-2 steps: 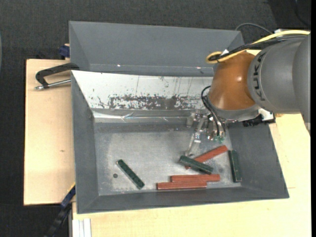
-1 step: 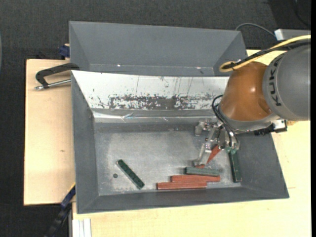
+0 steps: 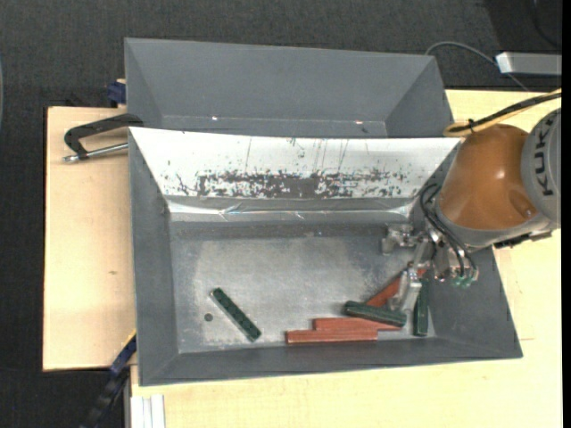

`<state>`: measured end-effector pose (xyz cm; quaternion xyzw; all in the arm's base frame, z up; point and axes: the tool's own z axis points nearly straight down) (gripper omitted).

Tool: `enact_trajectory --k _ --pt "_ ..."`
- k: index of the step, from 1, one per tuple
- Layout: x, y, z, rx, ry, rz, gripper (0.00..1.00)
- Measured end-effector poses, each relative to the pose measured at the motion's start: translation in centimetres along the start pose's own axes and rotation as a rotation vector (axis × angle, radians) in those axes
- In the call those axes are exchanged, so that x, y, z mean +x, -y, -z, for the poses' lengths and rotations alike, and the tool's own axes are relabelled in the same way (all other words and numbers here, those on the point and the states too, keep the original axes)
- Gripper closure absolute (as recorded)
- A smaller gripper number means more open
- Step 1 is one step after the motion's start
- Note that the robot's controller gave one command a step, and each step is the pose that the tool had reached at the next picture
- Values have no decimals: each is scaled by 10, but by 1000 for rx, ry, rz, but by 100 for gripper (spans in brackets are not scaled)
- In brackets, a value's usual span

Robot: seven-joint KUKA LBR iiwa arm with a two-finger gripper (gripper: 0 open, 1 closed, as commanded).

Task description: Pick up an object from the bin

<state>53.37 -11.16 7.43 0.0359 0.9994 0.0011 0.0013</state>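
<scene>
— What lies at the front left of the grey metal bin?

— A slim dark green bar, flat on the floor. It is set on a diagonal, well apart from the other pieces, with a small dark speck just to its left.

— And along the front wall?

— A long, flat red-brown block, lying lengthwise close to that wall, right of centre. Dark carpet stretches behind the scene.
</scene>
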Motion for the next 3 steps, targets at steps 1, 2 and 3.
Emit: enact_trajectory --k 1,2,3 --pt "11 10 4 1 -1 15 100" --pt "15 -3 5 1 -2 13 100" --pt "-22 -14 142 2 7 -35 100"
